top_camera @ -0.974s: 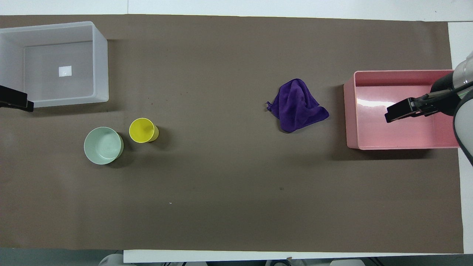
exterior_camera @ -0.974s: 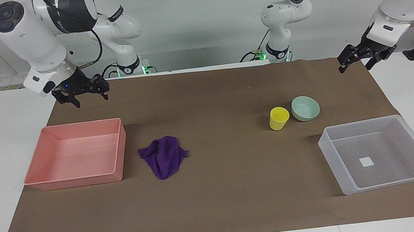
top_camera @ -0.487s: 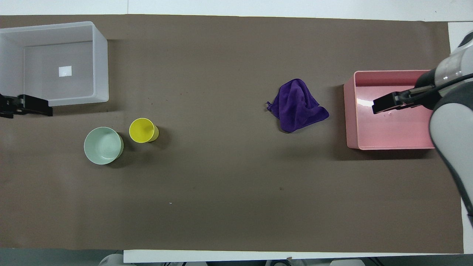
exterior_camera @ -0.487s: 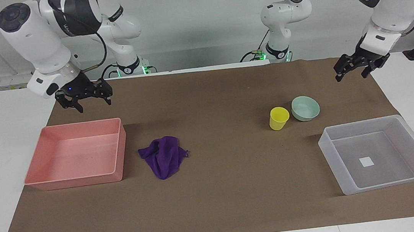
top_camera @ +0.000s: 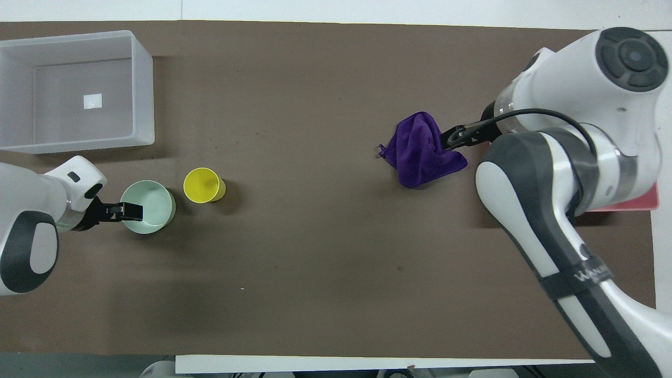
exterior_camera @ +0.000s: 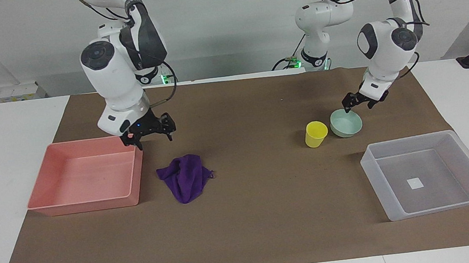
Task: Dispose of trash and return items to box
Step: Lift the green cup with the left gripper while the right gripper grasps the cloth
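Facing view. Right gripper (exterior_camera: pixel 152 136), fingers spread and empty, hangs over the mat by the corner of the pink tray (exterior_camera: pixel 63 205); the purple rag (exterior_camera: pixel 185 176) lies at its five o'clock, apart from it. Left gripper (exterior_camera: pixel 360 103), fingers parted and empty, hovers at the rim of the mint-green bowl (exterior_camera: pixel 348 124), which sits at its seven o'clock. The yellow cup (exterior_camera: pixel 316 134) stands just beside the bowl, at the bowl's nine o'clock. The translucent box (exterior_camera: pixel 373 169) rests at the bowl's five o'clock, nothing in it but a white sticker (exterior_camera: pixel 415 183).
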`<state>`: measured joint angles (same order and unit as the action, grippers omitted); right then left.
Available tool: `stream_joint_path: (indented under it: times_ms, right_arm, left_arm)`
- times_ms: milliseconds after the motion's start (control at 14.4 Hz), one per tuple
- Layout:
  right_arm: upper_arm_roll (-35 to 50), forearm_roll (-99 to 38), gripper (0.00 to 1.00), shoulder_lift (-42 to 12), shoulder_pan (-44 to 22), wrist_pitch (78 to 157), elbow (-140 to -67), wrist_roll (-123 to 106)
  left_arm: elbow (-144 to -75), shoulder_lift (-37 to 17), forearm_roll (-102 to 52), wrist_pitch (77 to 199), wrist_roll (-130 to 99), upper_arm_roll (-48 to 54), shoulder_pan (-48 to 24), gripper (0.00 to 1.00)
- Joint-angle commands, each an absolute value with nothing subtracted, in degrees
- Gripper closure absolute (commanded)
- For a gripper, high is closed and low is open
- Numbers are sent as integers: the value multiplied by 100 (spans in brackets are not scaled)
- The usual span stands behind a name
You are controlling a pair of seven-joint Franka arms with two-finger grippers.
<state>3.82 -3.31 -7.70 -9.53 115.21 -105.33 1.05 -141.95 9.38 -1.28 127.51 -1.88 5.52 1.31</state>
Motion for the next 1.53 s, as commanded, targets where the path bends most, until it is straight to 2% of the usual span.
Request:
stream_joint_path:
  times_ms: [0,70,278,348,487,626,765,835,974,1183,1461]
  right_arm:
    - [360,-387,2,-1027,-1081,12215,-10792,185]
    - [360,-395,2,-1159,-1125,12434,-10845,185]
    - [360,-387,3,-1537,-1230,12831,-10968,220]
    - [360,-387,7,-1616,-1248,12954,-11064,220]
    - [360,-387,37,-1644,-1310,13096,-11232,220]
    - [360,-387,71,-1644,-1283,12982,-11215,237]
    - [352,-387,91,-1600,-1309,12886,-11215,377]
    - [352,-387,97,-1574,-1310,12763,-11206,395]
    - [352,-378,100,-1477,-1310,12359,-11119,396]
    - [317,-325,100,-1091,-1204,11806,-10961,396]
    - [299,-299,100,-643,-1047,10901,-10548,396]
  left_arm:
    - [-14352,809,-53,13061,-981,510,-262,95]
    - [-14361,739,-53,13087,-1097,510,-316,100]
    - [-14370,721,-53,13061,-1081,510,-325,100]
    - [-14361,721,-53,13061,-1081,510,-325,100]
    - [-14126,651,-53,12999,-1116,510,-316,100]
    - [-13250,431,-44,12249,-968,501,-264,100]
    - [-12274,439,-53,11159,-739,492,-246,100]
    - [-11756,405,-61,10710,-730,466,-237,100]
    - [-10710,20,-96,10145,-581,440,-37,100]
    - [-10293,-411,-263,10824,-527,439,403,100]
    - [-9188,-1666,-228,11416,-527,439,693,100]
